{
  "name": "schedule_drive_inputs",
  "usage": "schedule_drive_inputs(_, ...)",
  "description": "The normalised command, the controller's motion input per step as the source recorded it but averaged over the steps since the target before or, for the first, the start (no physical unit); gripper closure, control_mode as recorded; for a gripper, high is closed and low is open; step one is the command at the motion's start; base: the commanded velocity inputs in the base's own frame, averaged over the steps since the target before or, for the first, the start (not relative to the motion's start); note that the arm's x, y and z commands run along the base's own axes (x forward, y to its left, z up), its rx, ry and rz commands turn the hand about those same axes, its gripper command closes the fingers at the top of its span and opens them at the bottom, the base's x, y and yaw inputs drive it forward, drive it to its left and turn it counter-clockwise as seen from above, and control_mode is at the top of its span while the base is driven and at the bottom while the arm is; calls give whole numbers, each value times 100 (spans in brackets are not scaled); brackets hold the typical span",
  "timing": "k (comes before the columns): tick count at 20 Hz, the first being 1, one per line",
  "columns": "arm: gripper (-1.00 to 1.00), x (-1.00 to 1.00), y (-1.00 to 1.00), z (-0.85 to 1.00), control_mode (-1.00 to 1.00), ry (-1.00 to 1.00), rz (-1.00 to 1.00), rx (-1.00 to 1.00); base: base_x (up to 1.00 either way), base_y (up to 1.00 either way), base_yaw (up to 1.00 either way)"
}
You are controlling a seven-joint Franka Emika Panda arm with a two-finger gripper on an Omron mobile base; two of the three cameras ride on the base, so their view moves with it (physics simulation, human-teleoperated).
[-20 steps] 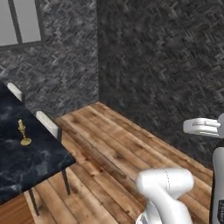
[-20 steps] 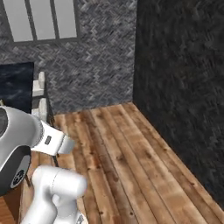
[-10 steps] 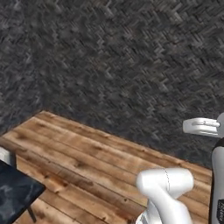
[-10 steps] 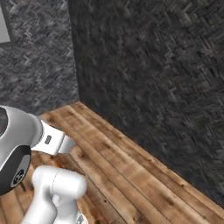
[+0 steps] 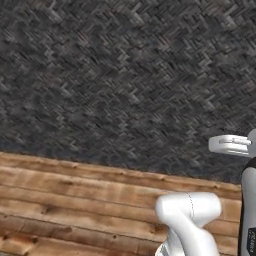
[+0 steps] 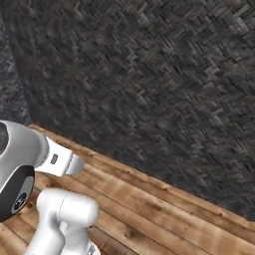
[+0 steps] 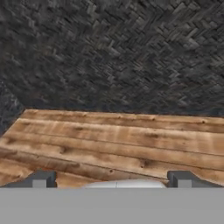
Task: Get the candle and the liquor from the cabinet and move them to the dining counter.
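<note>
The gripper (image 7: 112, 179) stands wide apart and empty, with the wooden floor (image 7: 118, 140) beneath it and a dark stone wall (image 7: 113, 52) ahead.

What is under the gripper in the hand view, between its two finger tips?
Under the gripper lies bare wooden plank floor, reaching back to the dark herringbone wall. Nothing is held between the spread finger tips. The floor nearest the camera is clear.
</note>
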Motion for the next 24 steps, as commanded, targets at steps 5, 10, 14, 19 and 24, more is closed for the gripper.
schedule_drive_inputs(5,-100,0,0,0,100,0,0,0,-26,-10,-53)
schedule_drive_inputs(10,-100,0,0,0,100,0,0,0,-51,-8,-52)
schedule_drive_inputs(14,-100,0,0,0,100,0,0,0,-68,1,-48)
schedule_drive_inputs(19,-100,0,0,0,100,0,0,0,-61,4,-43)
schedule_drive_inputs(24,-100,0,0,0,100,0,0,0,-44,0,-40)
